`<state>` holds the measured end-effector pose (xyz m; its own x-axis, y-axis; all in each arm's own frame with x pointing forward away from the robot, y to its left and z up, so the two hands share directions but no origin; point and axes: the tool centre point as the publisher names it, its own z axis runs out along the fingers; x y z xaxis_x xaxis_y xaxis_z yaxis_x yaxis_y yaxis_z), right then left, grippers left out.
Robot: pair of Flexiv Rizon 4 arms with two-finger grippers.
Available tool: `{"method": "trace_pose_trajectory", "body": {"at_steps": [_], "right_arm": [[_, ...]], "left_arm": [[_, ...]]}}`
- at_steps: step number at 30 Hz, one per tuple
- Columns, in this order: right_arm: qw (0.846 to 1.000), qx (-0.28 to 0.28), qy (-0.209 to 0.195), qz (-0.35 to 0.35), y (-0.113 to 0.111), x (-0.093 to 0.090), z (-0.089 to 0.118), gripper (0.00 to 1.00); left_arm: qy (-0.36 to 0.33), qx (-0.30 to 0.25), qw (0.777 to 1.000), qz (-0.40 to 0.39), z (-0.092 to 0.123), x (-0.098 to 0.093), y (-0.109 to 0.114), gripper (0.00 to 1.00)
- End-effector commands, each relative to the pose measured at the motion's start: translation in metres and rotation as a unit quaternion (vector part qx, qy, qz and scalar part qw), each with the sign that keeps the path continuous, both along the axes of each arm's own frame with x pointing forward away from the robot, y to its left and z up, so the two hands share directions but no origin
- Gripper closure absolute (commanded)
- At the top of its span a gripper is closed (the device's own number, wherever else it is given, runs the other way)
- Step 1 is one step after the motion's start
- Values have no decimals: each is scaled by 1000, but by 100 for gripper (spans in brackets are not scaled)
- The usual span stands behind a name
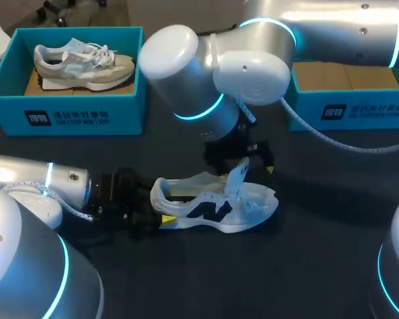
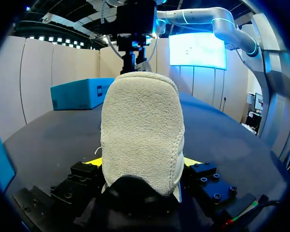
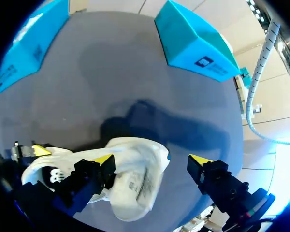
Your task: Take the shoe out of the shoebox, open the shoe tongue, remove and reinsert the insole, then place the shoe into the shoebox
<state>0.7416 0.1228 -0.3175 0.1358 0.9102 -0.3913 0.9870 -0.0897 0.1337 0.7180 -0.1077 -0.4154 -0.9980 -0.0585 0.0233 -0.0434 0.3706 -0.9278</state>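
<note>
A white shoe with a dark logo [image 1: 213,205] lies on its sole at the middle of the dark table, toe to the right. Its tongue [image 1: 237,177] stands pulled up. My left gripper [image 1: 161,214] comes in low from the left and is shut on the shoe's heel; the left wrist view shows that fuzzy heel [image 2: 142,125] filling the space between its yellow tips. My right gripper [image 1: 249,163] hangs just above the tongue. In the right wrist view its fingers [image 3: 104,159] stand wide apart and open, with the tongue [image 3: 135,181] resting beside one finger.
A blue shoebox [image 1: 66,116] at the back left holds a beige shoe [image 1: 83,63]. A second blue box [image 1: 352,106] stands at the back right, showing only its brown bottom. Bare dark table lies in front of the shoe.
</note>
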Motion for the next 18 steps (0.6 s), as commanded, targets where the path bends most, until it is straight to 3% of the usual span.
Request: {"method": "trace_pose_trajectory", "body": {"at_steps": [1,9,18], "right_arm": [[997,19,-67,-45,9,-4,18,0],[987,41,-75,137,44,7,41,0],[947,58,-61,309,76,0,52,0]], "left_arm": [[0,1,1000,2,0,-1,0,100],[0,1,1000,2,0,-1,0,100],[0,1,1000,2,0,-1,0,100]]}}
